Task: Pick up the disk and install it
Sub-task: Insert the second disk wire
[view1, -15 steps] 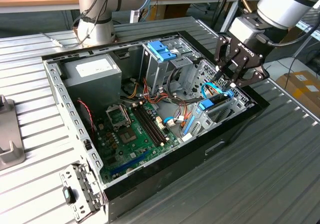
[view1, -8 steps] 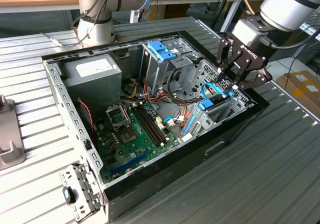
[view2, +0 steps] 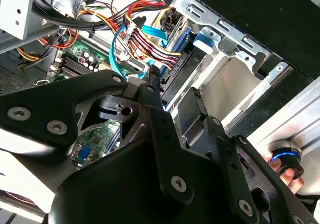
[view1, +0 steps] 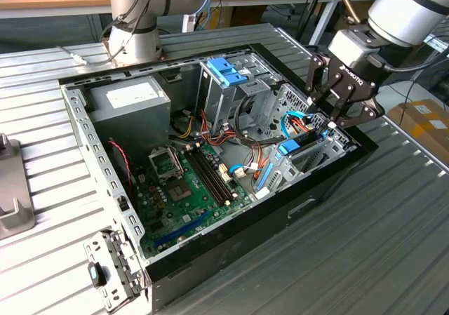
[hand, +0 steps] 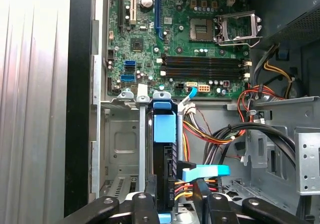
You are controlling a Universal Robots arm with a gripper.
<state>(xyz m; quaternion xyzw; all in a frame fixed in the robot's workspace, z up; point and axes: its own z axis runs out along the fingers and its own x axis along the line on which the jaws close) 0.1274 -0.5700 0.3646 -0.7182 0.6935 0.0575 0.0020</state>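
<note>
Your tool (view1: 335,111), right of centre in the exterior view, has its fingers (hand: 151,204) part open around the disk (hand: 165,154), which stands edge-on in the drive bay (hand: 120,149) beside the motherboard (hand: 175,39). Install step, seemingly near seated. Judged next need: confirm seating.

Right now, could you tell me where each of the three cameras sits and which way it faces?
Exterior view: off the arm, above, looking down on the open computer case; the arm and gripper hang at this view's right.
First wrist view: on the arm, looking along the disk toward the motherboard; gripper fingers show.
Second wrist view: on the arm, behind the black gripper body, facing cables.
Both wrist views share the disk bay.
</note>
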